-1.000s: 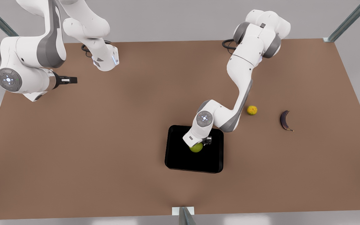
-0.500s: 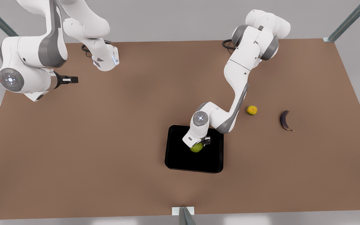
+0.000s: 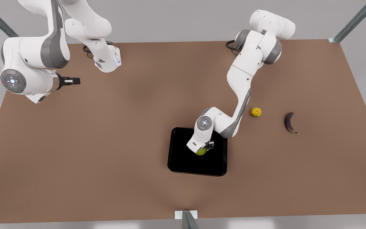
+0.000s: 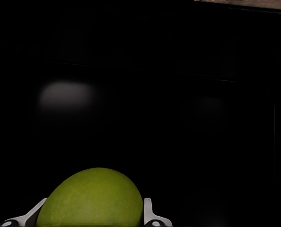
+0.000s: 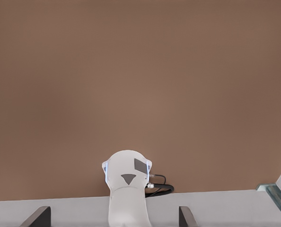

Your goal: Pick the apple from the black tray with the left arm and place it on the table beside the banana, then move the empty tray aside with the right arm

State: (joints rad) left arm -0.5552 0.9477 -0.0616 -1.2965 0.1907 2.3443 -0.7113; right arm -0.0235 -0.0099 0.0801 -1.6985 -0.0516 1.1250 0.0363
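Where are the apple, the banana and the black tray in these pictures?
apple (image 4: 91, 198): left wrist view, middle of its green skin.
banana (image 3: 288, 122): front view, middle of its dark curved body.
black tray (image 3: 183, 159): front view, bare floor beside the apple.

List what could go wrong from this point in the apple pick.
1. The left gripper sits low over the apple in the black tray, fingers flanking it; a round, smooth fruit may squirt out when squeezed.
2. A small orange-yellow fruit lies between the tray and the banana; a low carry could knock it.
3. The right gripper waits far off.
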